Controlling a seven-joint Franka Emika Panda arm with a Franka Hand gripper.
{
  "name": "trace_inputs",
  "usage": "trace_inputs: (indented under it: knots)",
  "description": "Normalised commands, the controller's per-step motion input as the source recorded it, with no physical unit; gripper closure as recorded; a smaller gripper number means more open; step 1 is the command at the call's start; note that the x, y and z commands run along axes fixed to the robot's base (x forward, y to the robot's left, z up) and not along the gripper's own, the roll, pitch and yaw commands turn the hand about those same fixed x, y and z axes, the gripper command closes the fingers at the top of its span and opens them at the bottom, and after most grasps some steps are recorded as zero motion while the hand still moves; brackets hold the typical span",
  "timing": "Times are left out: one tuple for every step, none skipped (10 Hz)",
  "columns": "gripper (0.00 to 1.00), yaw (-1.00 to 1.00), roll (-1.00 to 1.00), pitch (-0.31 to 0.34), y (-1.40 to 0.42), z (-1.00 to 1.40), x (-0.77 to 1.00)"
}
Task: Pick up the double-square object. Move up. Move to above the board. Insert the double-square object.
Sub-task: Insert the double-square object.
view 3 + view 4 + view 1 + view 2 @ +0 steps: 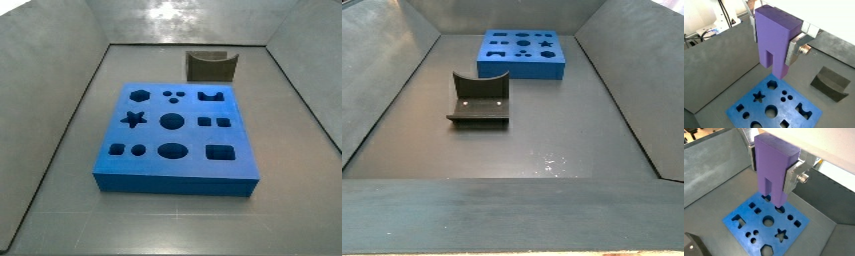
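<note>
My gripper (pixel 775 45) is shut on the double-square object (pixel 774 37), a tall light purple block with a slot that splits its lower end into two legs; it also shows in a wrist view (pixel 773 170). The silver fingers (pixel 792 175) clamp its sides. The block hangs well above the board (pixel 777 106), a flat blue slab with dark holes (star, circles, squares). In a wrist view the legs point down over an edge of the board (pixel 767 223). The board lies on the floor in both side views (pixel 177 135) (pixel 525 52). Neither side view shows gripper or block.
The fixture (pixel 478 100), a dark L-shaped bracket, stands on the grey floor apart from the board; it also shows in a side view (pixel 211 66) and in a wrist view (pixel 831 82). Grey sloping walls (pixel 67 110) enclose the floor.
</note>
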Motion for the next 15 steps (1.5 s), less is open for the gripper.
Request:
trace_inputs:
  knots:
    - [1.00,0.00,0.00,-0.069,-0.04,-0.35,0.43]
    - [1.00,0.00,-0.01,-0.091,-0.07,-0.39,0.49]
    - [1.00,0.00,0.00,-0.080,-0.07,-0.44,0.52]
    - [1.00,0.00,0.00,-0.094,-0.09,-0.47,0.51]
    - [1.00,0.01,0.00,-0.089,-0.09,-0.52,0.51]
    - [1.00,0.03,0.00,-0.083,-0.08,-0.55,0.51]
    - [1.00,0.04,0.02,-0.071,-0.06,-0.58,0.51]
    - [1.00,0.05,0.05,-0.071,-0.05,-0.59,0.51]
    - [1.00,0.07,0.10,-0.063,-0.03,-0.57,0.53]
    - [1.00,0.08,0.13,-0.051,-0.04,-0.60,0.53]
    - [1.00,0.09,0.15,-0.040,-0.05,-0.63,0.51]
    - [1.00,0.09,0.11,-0.054,-0.04,-0.67,0.45]
    - [1.00,0.03,0.00,-0.200,-0.07,-0.68,0.26]
    - [1.00,0.03,0.00,-0.206,-0.07,-0.68,0.26]
    - [1.00,0.03,0.01,-0.186,-0.07,-0.67,0.30]
